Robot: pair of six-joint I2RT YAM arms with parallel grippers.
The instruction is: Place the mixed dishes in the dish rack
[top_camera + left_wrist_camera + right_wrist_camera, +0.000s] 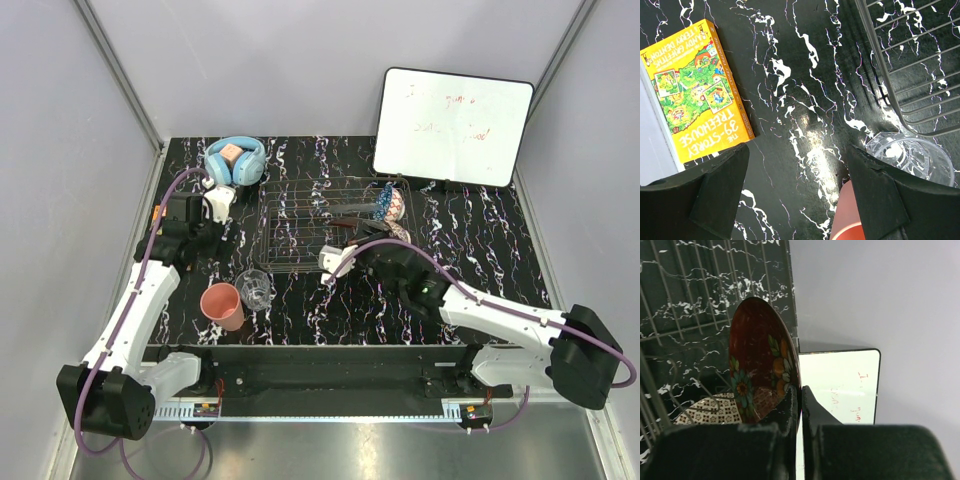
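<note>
The right gripper (801,405) pinches the glossy red floral plate (762,365) on edge over the thin-wire dish rack (320,225), beside a lattice-patterned bowl (715,410), while the left gripper (795,190) hangs spread near the clear tumbler (910,155).

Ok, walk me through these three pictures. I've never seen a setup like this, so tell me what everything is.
These are two robot arms bolted to a black marbled table. Each ends in two jaws for pinching things.

The top picture looks down from above and behind: the left arm is on the left and the right arm on the right. The other two pictures come from cameras on the wrists, so the dark shapes at the bottom are each arm's own jaws.

On the table are a wire rack, a pink cup, a clear tumbler, blue headphones, a whiteboard and a yellow book.

The left jaws are open and empty, above the cup and tumbler. The right jaws are shut on the rim of a red floral plate, held on edge by the rack.
</note>
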